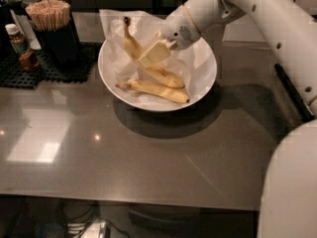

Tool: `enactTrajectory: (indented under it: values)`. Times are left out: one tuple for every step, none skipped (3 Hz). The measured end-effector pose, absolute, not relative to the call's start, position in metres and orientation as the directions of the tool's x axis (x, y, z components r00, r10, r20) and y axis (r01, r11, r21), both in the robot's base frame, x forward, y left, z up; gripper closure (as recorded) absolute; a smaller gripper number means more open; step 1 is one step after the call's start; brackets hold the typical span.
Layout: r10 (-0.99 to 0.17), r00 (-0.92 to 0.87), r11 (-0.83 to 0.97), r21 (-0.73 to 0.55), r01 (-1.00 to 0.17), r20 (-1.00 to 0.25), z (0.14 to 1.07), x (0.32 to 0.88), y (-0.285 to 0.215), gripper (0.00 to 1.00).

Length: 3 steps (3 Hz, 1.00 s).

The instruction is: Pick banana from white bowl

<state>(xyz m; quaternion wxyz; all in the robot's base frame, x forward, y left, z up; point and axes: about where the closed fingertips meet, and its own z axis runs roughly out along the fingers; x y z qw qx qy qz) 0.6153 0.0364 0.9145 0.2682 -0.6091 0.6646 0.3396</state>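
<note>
The white bowl, lined with crumpled white paper, sits at the back of the grey counter. My gripper reaches in from the upper right and is shut on the banana. That banana slants steeply, its dark frayed stem end up at the left and its lower end down by the bowl's middle. I cannot tell whether the lower end touches the paper. A second banana with a thin pale stem lies flat in the bowl just in front of it.
A black holder full of wooden sticks and a small brown bottle stand on a black mat left of the bowl. My white arm spans the upper right; my body fills the lower right.
</note>
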Motion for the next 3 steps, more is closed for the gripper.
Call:
enactTrajectory:
  values:
    - [-0.714,-0.171,-0.061,0.303,-0.951,-0.679,0.8693,0.6137,0.0662,1.0]
    - [-0.714,-0.171,-0.061,0.303,-0.951,-0.679,0.8693,0.6137,0.0663,1.0]
    - [-0.707,-0.174,-0.056,0.299,-0.953,-0.686,0.8687,0.6163,0.0706,0.82]
